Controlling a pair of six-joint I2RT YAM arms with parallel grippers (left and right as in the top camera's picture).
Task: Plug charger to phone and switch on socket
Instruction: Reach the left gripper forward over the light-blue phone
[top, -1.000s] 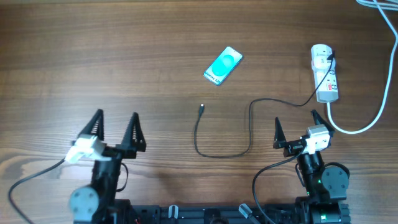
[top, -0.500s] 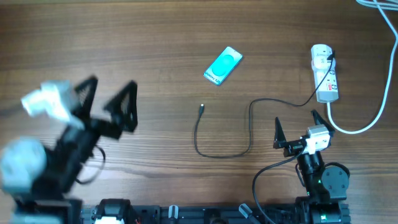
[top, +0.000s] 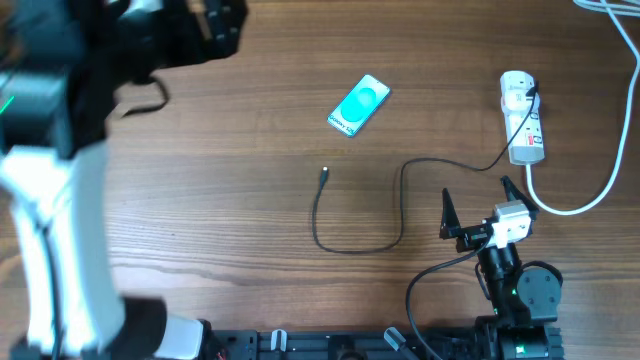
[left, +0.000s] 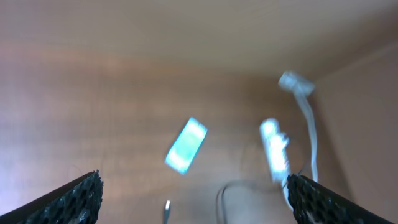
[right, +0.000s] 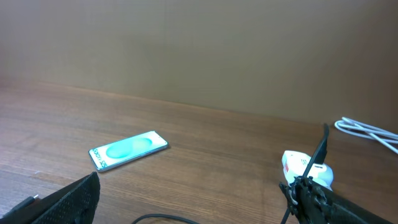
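The phone (top: 358, 105), cyan screen up, lies at an angle at the table's middle back. It also shows in the left wrist view (left: 186, 145) and the right wrist view (right: 128, 150). The charger, a thin black cable (top: 360, 248), loops in front of it. Its connector tip (top: 325, 174) lies free on the wood, apart from the phone. The white socket (top: 522, 118) lies at the right with the black plug in it. My left gripper (top: 200, 30) is open and empty, high at the far left (left: 194, 186). My right gripper (top: 475, 192) is open and empty near the front right (right: 193, 186).
A thick white cord (top: 600, 190) runs from the socket along the right edge to the back corner. The left arm's white links (top: 50, 200) hang over the table's left side. A brown wall stands behind the table (right: 199, 50).
My left arm has swung up and back from the front left to the far left corner, still open. The right arm, phone, cable and socket have not moved.
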